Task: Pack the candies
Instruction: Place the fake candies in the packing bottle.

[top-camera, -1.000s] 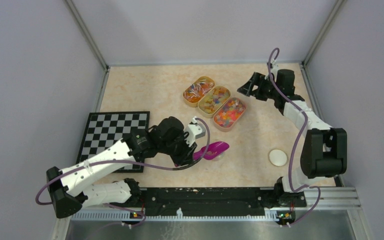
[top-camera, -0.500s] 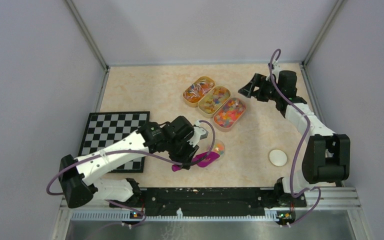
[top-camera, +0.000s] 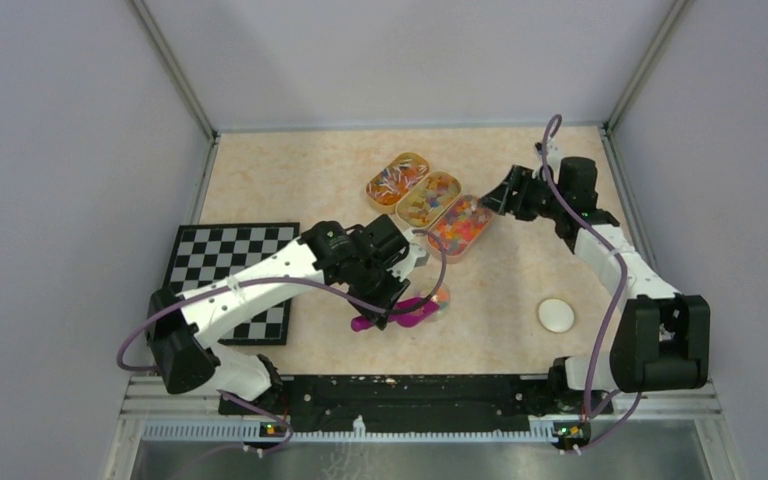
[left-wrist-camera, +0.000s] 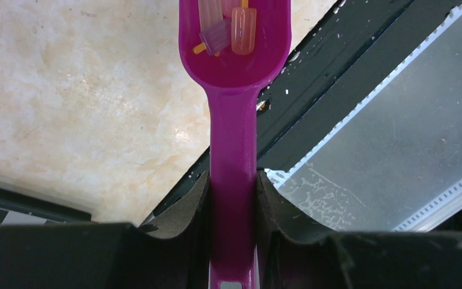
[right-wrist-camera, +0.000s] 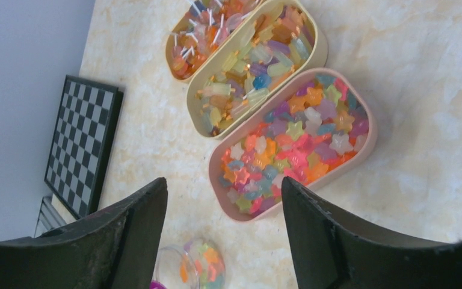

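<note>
The candies (top-camera: 458,222) fill three oval trays at mid-table; the pink tray (right-wrist-camera: 212,171) holds star shapes (right-wrist-camera: 289,138). My left gripper (left-wrist-camera: 233,198) is shut on the handle of a purple scoop (top-camera: 400,312). In the left wrist view, its bowl (left-wrist-camera: 234,60) carries a few candies (left-wrist-camera: 243,30) over the table's near edge. A small clear jar (top-camera: 440,297), partly filled with candies, lies beside the scoop. My right gripper (right-wrist-camera: 222,182) is open and empty, hovering by the pink tray's (top-camera: 481,232) right end, behind the jar (right-wrist-camera: 195,265).
A chessboard (top-camera: 225,270) lies at the left, under my left arm. A white round disc (top-camera: 556,315) sits at the front right. The black rail (top-camera: 410,390) and metal ledge run along the near edge. Grey walls close in three sides.
My left arm has shifted right and swung the scoop off the jar, which now shows. My right gripper has come toward the front, to the pink tray, its jaws somewhat narrower.
</note>
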{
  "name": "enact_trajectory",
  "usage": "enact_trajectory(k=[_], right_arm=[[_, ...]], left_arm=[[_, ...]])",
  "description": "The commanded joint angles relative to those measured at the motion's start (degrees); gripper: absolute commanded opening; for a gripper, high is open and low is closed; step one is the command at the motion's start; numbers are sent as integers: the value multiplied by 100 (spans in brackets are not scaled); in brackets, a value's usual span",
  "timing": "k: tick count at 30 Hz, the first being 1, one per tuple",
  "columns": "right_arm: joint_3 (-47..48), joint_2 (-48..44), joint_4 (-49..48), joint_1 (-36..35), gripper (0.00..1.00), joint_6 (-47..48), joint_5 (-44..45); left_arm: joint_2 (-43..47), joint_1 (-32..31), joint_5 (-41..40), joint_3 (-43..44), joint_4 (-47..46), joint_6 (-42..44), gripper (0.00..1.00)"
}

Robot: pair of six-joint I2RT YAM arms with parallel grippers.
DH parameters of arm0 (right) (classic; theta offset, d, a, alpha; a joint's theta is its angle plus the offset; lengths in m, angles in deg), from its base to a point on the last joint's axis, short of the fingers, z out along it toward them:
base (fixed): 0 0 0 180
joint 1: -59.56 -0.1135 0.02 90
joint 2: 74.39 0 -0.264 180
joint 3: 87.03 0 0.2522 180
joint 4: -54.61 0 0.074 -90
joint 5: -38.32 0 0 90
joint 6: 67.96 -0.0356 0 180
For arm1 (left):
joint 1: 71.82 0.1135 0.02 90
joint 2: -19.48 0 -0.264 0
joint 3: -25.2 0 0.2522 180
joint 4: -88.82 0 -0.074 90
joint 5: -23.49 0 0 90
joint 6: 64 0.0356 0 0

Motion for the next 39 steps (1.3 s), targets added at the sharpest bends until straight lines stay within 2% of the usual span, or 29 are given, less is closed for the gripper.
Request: enact_trajectory(k=[1, 6, 11, 13, 20, 29, 34, 39], right_arm=[[-288, -636, 287, -163, 61, -111, -266], [-1223, -1461, 184, -438, 47, -548, -539], [-2165, -2187, -321, -655, 21, -1257, -738], [-2517, -2463, -779, -792, 14, -1694, -807], [-2946, -2903, -1294, -1491, 1, -2570, -505], [-3058, -2444, -1990, -3075, 0, -3021, 551], [-3265, -2345, -2354, -3298, 0, -3140, 1043], [-3348, -2054, -2565, -3443, 0, -3136, 1075]], left_arm=[[-295, -19, -132, 658, 465, -95, 0], [-444, -24, -193, 964, 567, -77, 0], [-539, -22, -231, 1066, 575, -104, 0], [-576, -24, -168, 1048, 566, -75, 0], [-651, -22, -184, 1027, 542, -63, 0], [-809, -16, -194, 1165, 491, 33, 0], [-881, -16, -198, 1193, 475, 46, 0], [-907, -11, -216, 1307, 426, 101, 0]])
